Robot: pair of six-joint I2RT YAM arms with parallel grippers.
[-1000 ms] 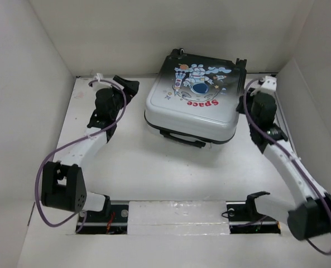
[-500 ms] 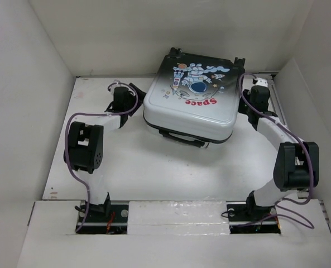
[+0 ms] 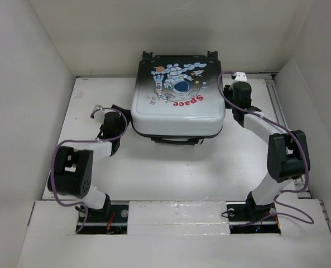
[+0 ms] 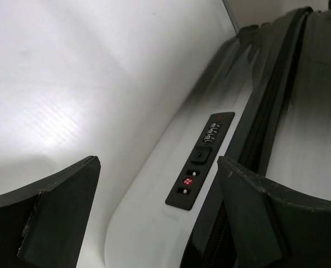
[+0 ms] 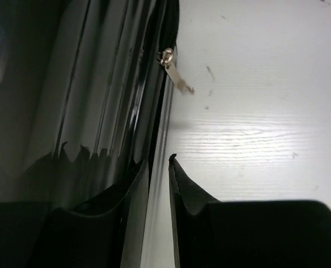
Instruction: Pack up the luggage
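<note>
The small hard-shell wheeled suitcase with a white-to-black shell (image 3: 176,103) is lying flat and shut at the far middle of the white table (image 3: 154,167), printed side up and wheels pointing to the back wall. The two arms are bracketing it, one on each side, probably to steady or square it before the zip is worked. The left gripper (image 4: 154,190) is hovering at the case's left flank with its jaws spread wide, gripping nothing, and is facing the black combination lock panel (image 4: 201,162); the dial digits are too small to read. The right gripper (image 5: 157,167) is lying along the right flank with its jaws only narrowly parted and nothing visibly pinched between them, lined up with the zip track. The metal zip pull (image 5: 175,72) is dangling just ahead of them. On the lid, red lettering (image 3: 188,101) is reading "Space" beside a cartoon astronaut (image 3: 176,78).
</note>
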